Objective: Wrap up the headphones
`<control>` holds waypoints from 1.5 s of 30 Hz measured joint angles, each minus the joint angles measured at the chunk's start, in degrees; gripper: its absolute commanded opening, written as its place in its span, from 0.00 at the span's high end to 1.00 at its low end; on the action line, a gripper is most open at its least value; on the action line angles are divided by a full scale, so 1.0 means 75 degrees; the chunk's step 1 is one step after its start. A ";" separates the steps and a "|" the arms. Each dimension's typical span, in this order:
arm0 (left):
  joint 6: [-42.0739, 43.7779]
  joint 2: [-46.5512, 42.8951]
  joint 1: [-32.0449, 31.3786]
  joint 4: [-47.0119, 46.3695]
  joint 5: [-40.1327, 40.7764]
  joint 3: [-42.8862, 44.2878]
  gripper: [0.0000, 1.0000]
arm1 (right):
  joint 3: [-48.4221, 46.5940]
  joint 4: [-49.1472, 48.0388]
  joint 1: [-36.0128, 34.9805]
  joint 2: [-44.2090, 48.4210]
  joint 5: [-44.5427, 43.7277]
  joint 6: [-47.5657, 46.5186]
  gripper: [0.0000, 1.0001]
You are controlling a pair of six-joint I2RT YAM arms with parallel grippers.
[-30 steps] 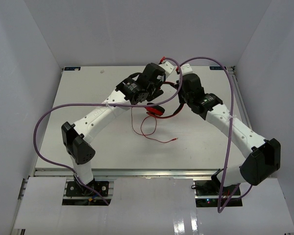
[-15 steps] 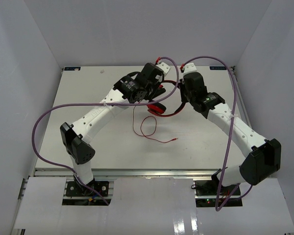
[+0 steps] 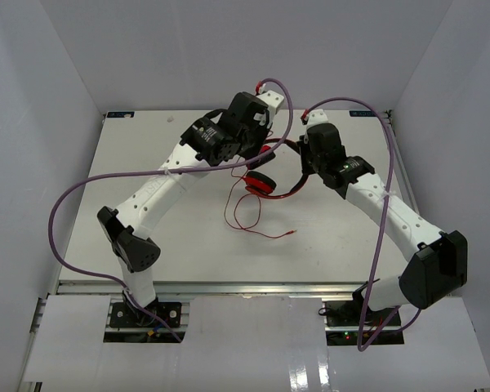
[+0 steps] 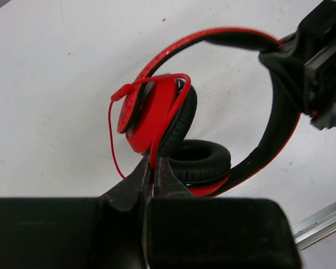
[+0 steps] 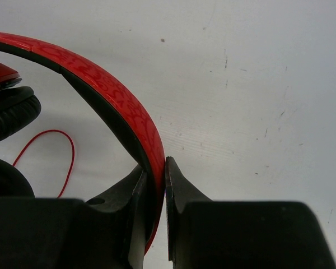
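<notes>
Right gripper [image 5: 155,168] clamps the headphones [image 4: 157,106] (headband [image 5: 101,84]); left gripper [image 4: 153,167] pinches cord [image 4: 110,131]

Bright, even light floods the white desk [image 3: 147,237], casting only faint shadows. In both wrist views the fingers [image 4: 130,184] are dark, slightly blurred silhouettes; beyond them focus is crisp.

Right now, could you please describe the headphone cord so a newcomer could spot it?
Over the white table, find the red headphones between the two arms. Their cord loops toward the near edge: thin and red, unlike the thick purple cables.
</notes>
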State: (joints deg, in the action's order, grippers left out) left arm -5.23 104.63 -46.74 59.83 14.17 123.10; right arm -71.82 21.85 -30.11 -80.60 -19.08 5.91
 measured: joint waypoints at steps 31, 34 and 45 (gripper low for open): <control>-0.1251 0.0762 0.0096 0.0486 -0.2503 0.0039 0.93 | 0.0102 0.0029 0.0435 -0.0194 0.0741 0.0903 0.92; -0.1253 0.0655 0.0096 0.0563 -0.2409 -0.0074 0.91 | 0.0092 -0.0006 0.0513 -0.0204 0.0735 0.0934 0.92; -0.1257 0.0493 0.0102 0.0743 -0.2548 -0.0122 0.82 | 0.0043 -0.0323 0.0516 -0.0204 0.0977 0.1150 0.92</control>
State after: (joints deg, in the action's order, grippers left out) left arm -14.66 108.33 -45.98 65.41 -4.94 122.19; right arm -71.50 19.42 -26.24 -82.13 -11.75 14.54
